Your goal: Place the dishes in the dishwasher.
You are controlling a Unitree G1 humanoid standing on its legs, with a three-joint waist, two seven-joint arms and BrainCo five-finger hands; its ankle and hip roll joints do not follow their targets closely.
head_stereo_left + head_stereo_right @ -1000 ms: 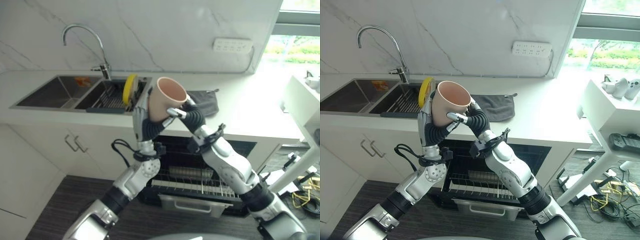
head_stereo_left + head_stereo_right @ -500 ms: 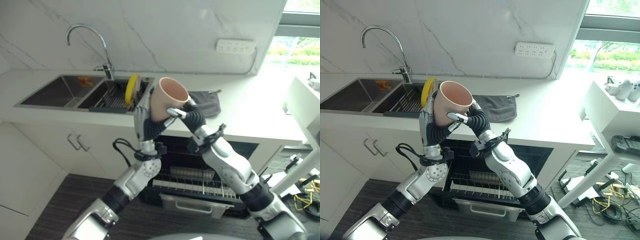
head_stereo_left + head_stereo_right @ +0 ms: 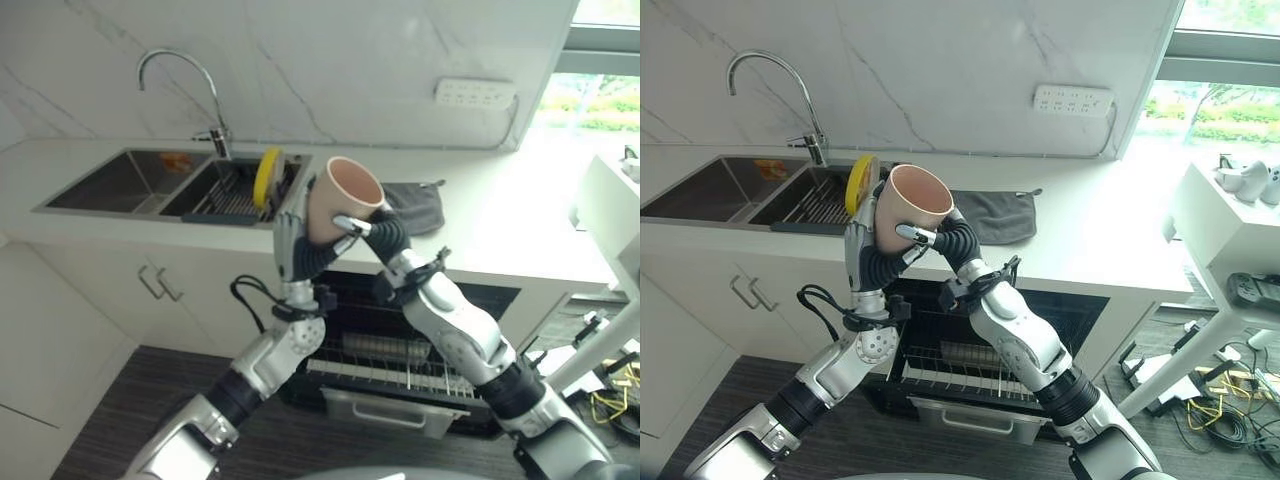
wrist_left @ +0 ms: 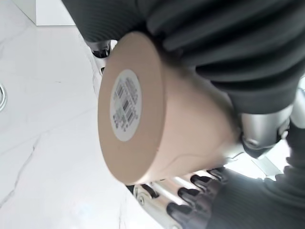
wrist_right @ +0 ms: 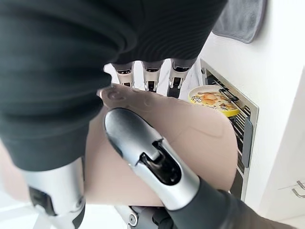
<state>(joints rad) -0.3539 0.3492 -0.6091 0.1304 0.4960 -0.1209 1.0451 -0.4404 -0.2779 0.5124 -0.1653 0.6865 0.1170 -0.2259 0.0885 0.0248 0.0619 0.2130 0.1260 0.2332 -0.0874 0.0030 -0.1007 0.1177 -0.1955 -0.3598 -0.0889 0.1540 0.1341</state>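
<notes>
Sink (image 3: 130,185) at counter's left, plate (image 3: 264,176) in its rack, cloth (image 3: 412,205) to the right, dishwasher rack (image 3: 400,368) below.

Pretty close-up here: the tan cup (image 4: 176,129) has its flat base facing the camera, with a round barcode sticker (image 4: 125,105) stuck on it. Dark-tipped silver fingers (image 4: 190,196) sit against its side, with white marble (image 4: 43,119) behind.

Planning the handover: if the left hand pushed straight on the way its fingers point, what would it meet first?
The left hand points upward alongside the cup, which it holds while the open right hand touches it. Past its fingertips the way looks free, though depth is unclear.
</notes>
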